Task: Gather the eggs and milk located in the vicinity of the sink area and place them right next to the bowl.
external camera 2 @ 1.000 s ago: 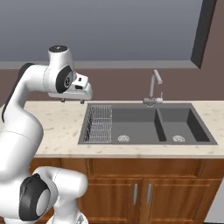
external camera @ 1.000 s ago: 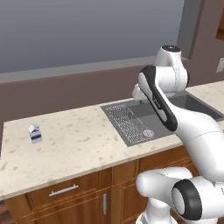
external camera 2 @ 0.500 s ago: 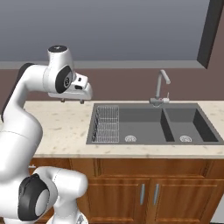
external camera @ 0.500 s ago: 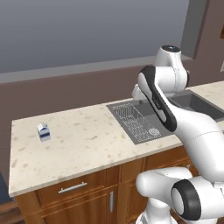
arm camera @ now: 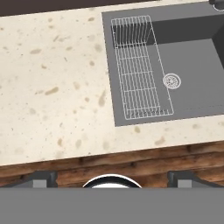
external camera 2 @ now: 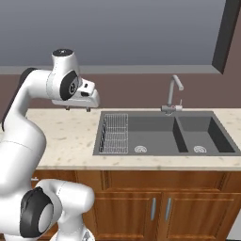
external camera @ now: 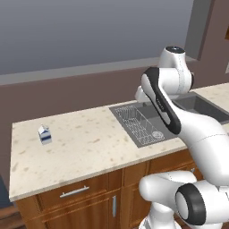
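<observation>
The milk [external camera: 44,134], a small white carton with blue markings, stands upright on the beige counter [external camera: 85,138], far to the left of the sink [external camera: 147,123]. My gripper [external camera 2: 78,108] hangs open and holds nothing, above the counter just left of the sink [external camera 2: 160,134]. In the hand view its fingertips [arm camera: 41,178] stand wide apart at the bottom, looking down on the counter [arm camera: 57,87] and the sink's left basin [arm camera: 188,65]. The eggs and the bowl are out of view.
A wire rack [external camera 2: 115,133] lies in the left basin, beside a round drain [arm camera: 171,81]. A thin metal faucet [external camera 2: 172,94] rises behind the sink's divider. Wooden cabinets [external camera 2: 155,202] run under the counter, and a brown wall backs it.
The whole scene has slid a little to the right in both base views, so the base has moved. The arm keeps its pose and the gripper stays open.
</observation>
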